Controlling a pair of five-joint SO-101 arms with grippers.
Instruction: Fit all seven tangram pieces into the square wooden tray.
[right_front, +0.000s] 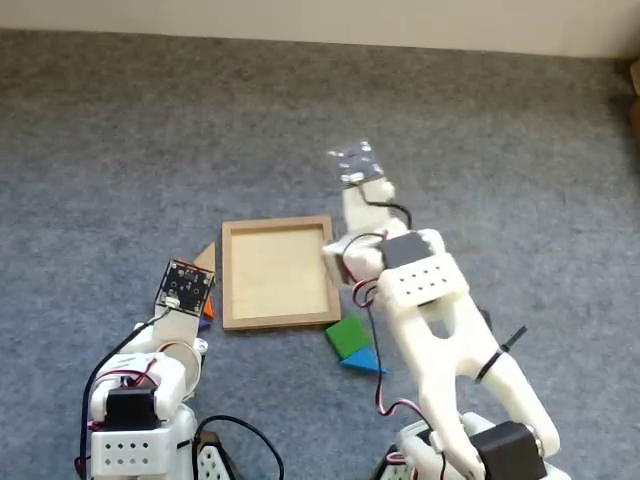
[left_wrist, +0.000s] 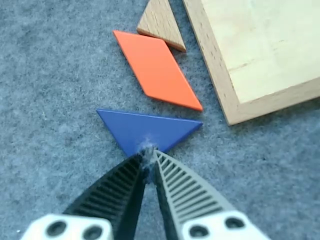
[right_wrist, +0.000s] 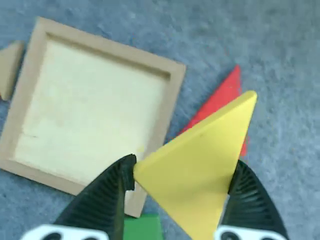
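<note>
Right wrist view puts the right gripper (right_wrist: 182, 172) nearest, its jaws clamped on the yellow triangle (right_wrist: 200, 160), which hangs over one corner of the tray (right_wrist: 30, 90); the tray's floor is bare. To place it well, I would carry the triangle over that floor, turn it until two edges run along the rim, then lower it flat into a corner before letting go, leaving room for the others. Beyond it a red triangle (right_wrist: 222, 97) lies on the carpet (right_wrist: 280, 40). The left gripper (left_wrist: 148, 152) is closed, tips at a corner of the blue triangle (left_wrist: 150, 127); whether it pinches that corner I cannot tell.
</note>
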